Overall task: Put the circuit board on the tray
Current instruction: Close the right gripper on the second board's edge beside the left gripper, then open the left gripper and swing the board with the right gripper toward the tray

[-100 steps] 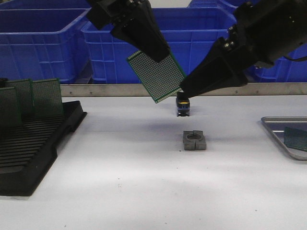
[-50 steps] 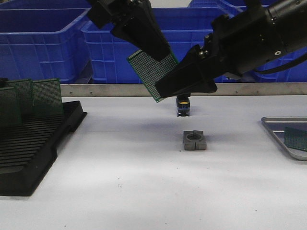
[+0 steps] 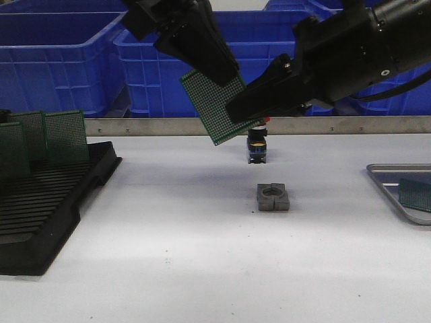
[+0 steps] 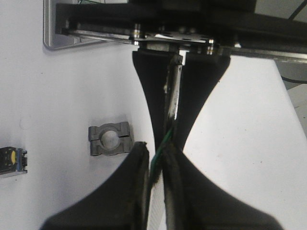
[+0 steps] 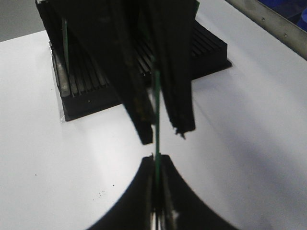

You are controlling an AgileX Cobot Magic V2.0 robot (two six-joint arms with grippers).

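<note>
A green perforated circuit board (image 3: 214, 108) hangs tilted in the air above the middle of the table. My left gripper (image 3: 225, 73) reaches down over its upper edge. In the left wrist view its jaws (image 4: 156, 153) stand slightly apart around the board (image 4: 162, 143), with a sliver of table showing between them. My right gripper (image 3: 234, 112) comes in from the right and is shut on the board's lower right edge; its wrist view shows the thin green edge (image 5: 156, 115) pinched at the fingertips (image 5: 156, 160). The silver tray (image 3: 385, 187) lies at the right table edge.
Another green board (image 3: 414, 195) lies in the tray. A black slotted rack (image 3: 47, 202) at the left holds upright boards (image 3: 64, 136). A grey clamp block (image 3: 273, 197) and a small black-blue part (image 3: 256, 149) sit below the grippers. Blue crates (image 3: 60, 54) line the back.
My right gripper moved left to the board's lower right edge and shut on it. The board turned slightly. The left arm stayed in place.
</note>
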